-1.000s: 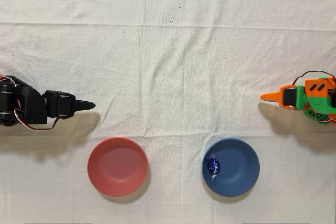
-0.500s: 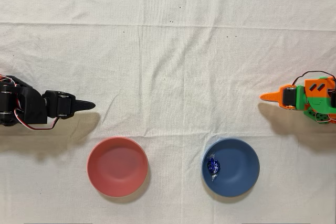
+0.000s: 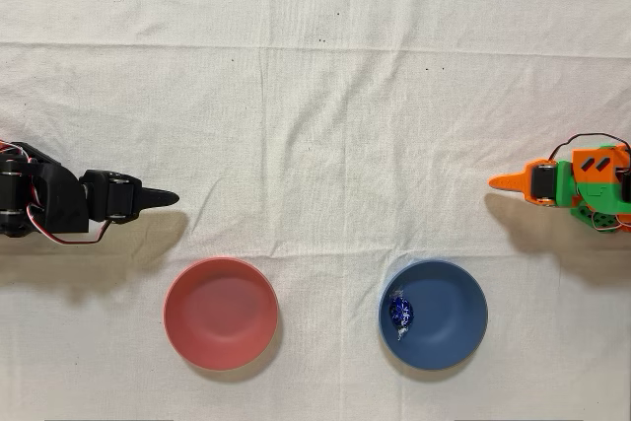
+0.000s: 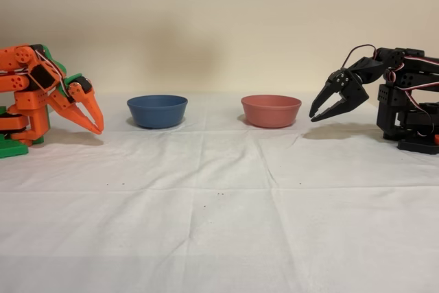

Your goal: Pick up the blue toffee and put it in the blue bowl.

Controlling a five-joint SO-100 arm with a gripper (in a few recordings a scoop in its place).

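The blue toffee (image 3: pixel 400 313) lies inside the blue bowl (image 3: pixel 455 315), against its left inner side in the overhead view, wrapper tail pointing down. In the fixed view the blue bowl (image 4: pixel 157 110) hides the candy behind its wall. My orange gripper (image 3: pixel 505 182) is folded back at the right edge of the overhead view, above and to the right of the bowl, holding nothing. In the fixed view the gripper (image 4: pixel 97 124) hangs at the left with its tips pointing down and together, shut, a little left of the bowl.
A pink-red bowl (image 3: pixel 220 313) sits left of the blue one in the overhead view; in the fixed view that pink-red bowl (image 4: pixel 271 110) is on the right. The idle black arm (image 3: pixel 84 201) rests at the opposite edge. A white cloth (image 3: pixel 315 96) covers the table.
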